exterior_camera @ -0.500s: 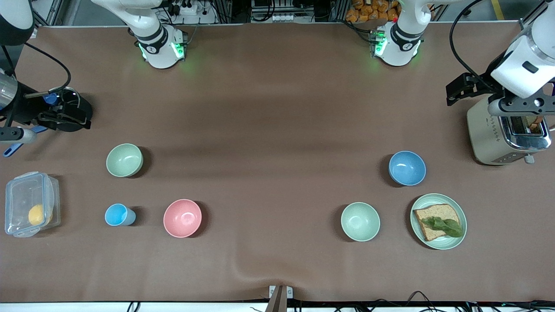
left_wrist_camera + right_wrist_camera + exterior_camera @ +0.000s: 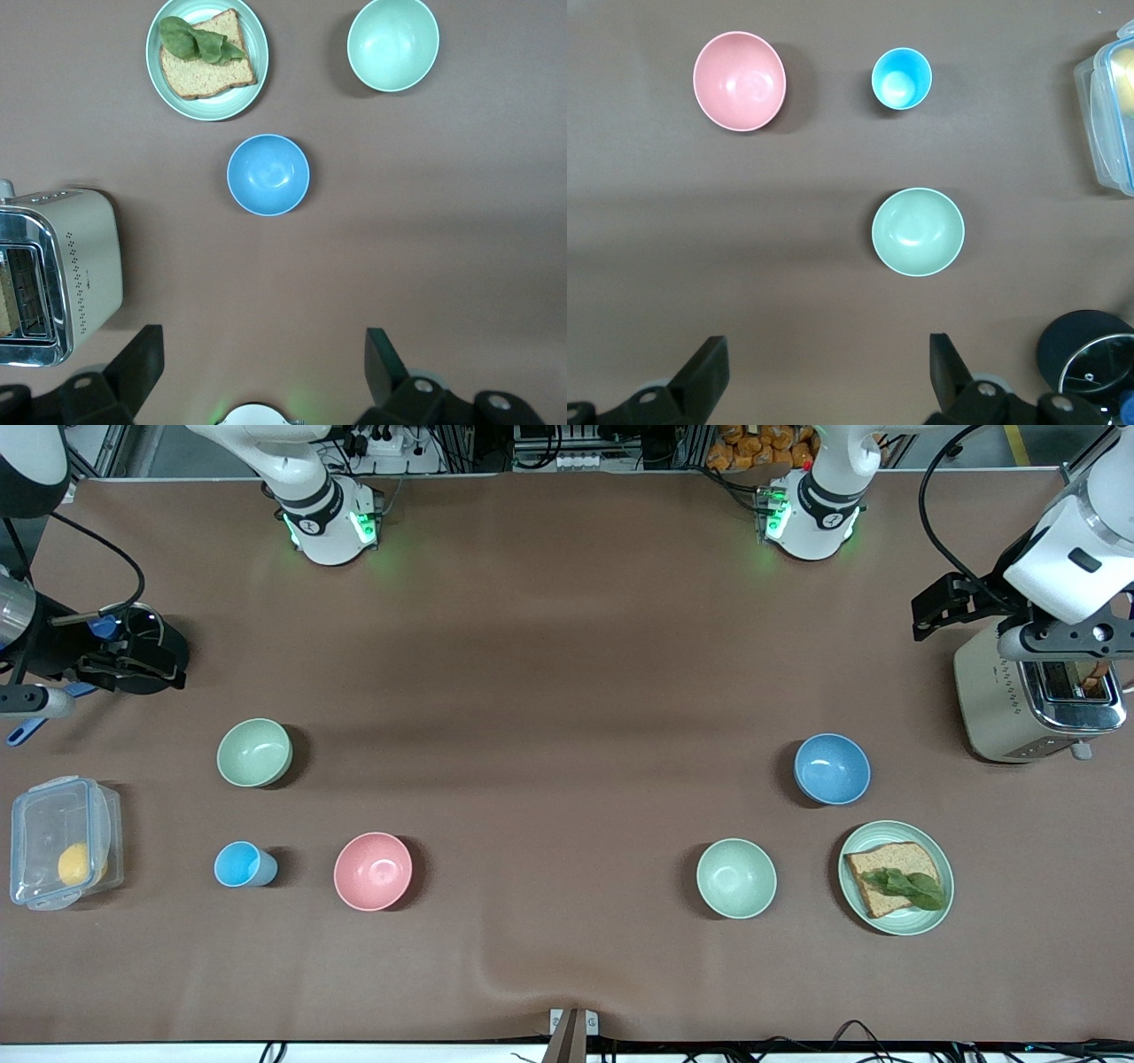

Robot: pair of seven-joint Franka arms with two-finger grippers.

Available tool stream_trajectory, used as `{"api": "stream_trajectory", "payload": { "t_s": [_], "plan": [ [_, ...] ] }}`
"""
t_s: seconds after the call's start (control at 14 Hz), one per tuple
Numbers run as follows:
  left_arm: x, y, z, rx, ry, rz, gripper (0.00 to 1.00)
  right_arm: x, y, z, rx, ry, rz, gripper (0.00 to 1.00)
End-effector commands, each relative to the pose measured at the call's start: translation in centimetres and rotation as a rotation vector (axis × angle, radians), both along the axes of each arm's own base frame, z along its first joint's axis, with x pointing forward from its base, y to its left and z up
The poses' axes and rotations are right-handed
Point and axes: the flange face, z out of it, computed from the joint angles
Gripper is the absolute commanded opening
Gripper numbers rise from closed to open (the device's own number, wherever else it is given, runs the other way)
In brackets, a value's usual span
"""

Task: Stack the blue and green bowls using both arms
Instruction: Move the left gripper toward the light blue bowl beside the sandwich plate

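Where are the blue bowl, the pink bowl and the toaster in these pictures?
blue bowl (image 2: pixel 832 768): front view, on the inside bottom of the bowl.
pink bowl (image 2: pixel 373 871): front view, on the inside bottom of the bowl.
toaster (image 2: pixel 990 701): front view, on its cream side wall.

Blue bowl (image 2: pixel 832 769) near toaster (image 2: pixel 1032 700); green bowl (image 2: pixel 254 752) (well apart) toward right arm's end.

Pink bowl (image 2: pixel 373 871) beside light-blue cup (image 2: pixel 244 864); toaster (image 2: pixel 1032 700) (bread inside).
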Motion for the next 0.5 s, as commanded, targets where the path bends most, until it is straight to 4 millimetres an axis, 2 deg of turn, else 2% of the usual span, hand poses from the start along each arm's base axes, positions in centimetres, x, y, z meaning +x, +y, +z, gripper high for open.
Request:
{"api": "stream_trajectory", "payload": {
  "t_s": [0.0,0.14,0.43],
  "plan": [
    [1.7,-0.7,-2.2,-0.031,0.009,0.065,1.0,0.4,-0.6,-0.1,0.0,-0.018,0.004,1.0],
    [3.0,-0.8,-5.4,-0.057,0.062,0.09,1.0,1.0,-0.7,-1.2,0.002,-0.001,0.001,1.0],
    [3.5,-1.0,-10.9,-0.052,0.089,0.093,1.0,2.5,-2.3,-4.4,0.013,0.049,-0.026,1.0]
  ]
}}
